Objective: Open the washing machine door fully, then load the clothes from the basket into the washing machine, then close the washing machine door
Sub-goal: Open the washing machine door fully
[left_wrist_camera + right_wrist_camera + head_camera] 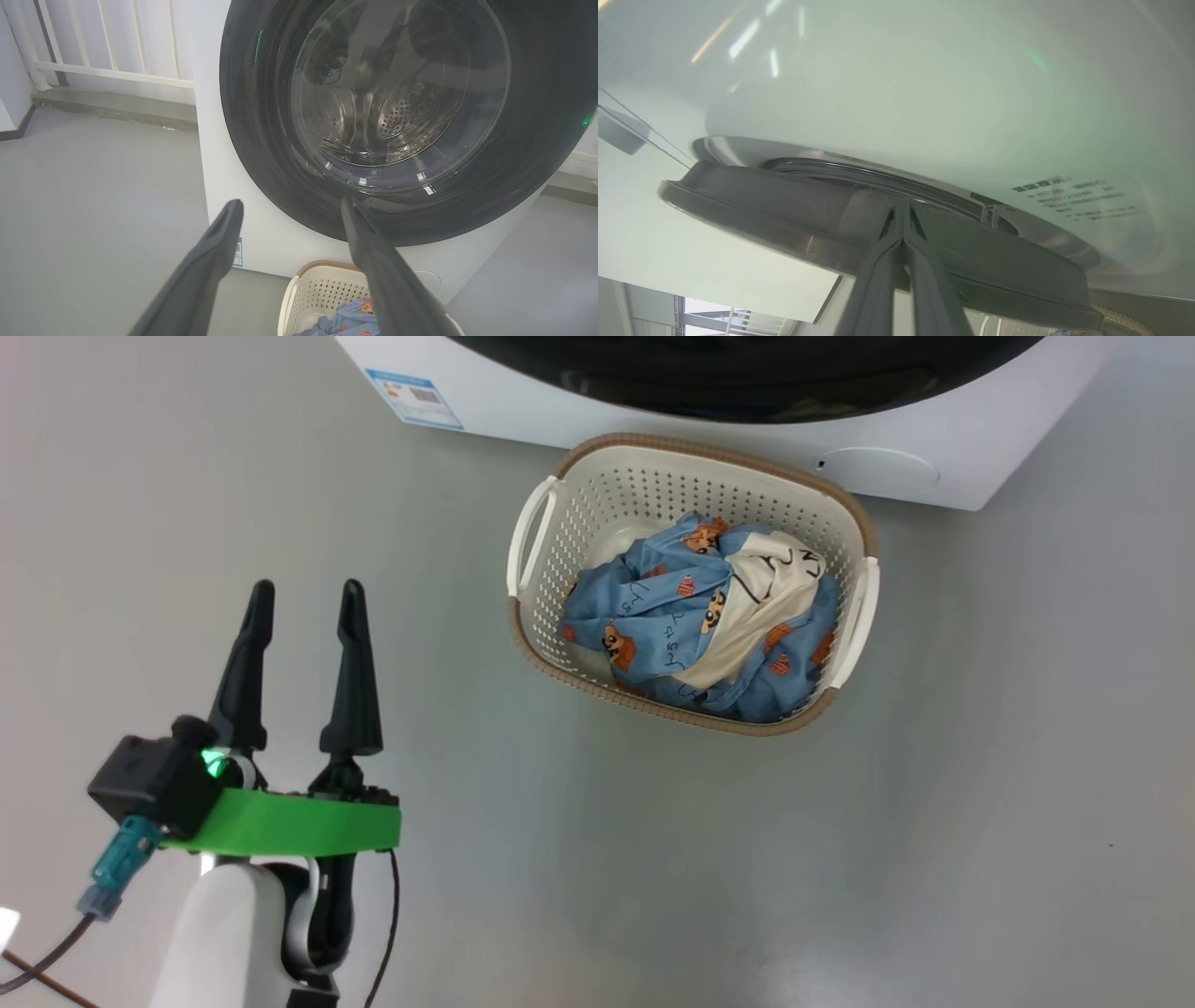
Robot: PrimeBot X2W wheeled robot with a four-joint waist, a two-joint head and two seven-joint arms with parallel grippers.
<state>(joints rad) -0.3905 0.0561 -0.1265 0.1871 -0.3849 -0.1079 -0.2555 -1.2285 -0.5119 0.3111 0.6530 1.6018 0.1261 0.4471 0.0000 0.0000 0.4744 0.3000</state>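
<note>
My left gripper (308, 590) is open wide and holds nothing, over the grey floor (934, 821). Next comes the basket (537, 649) with the clothes (667, 616) inside, just in front of the washing machine (523, 401). My right gripper (903, 207) is squeezed shut, its tips right at the washing machine door (761, 205).

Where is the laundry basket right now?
In the head view the basket sits on the floor before the washing machine, right of the left gripper, clothes inside.

The left gripper (290, 202), jaws spread apart, points at the washing machine door (261, 154); below it, the basket (322, 289) holds clothes (345, 322).
</note>
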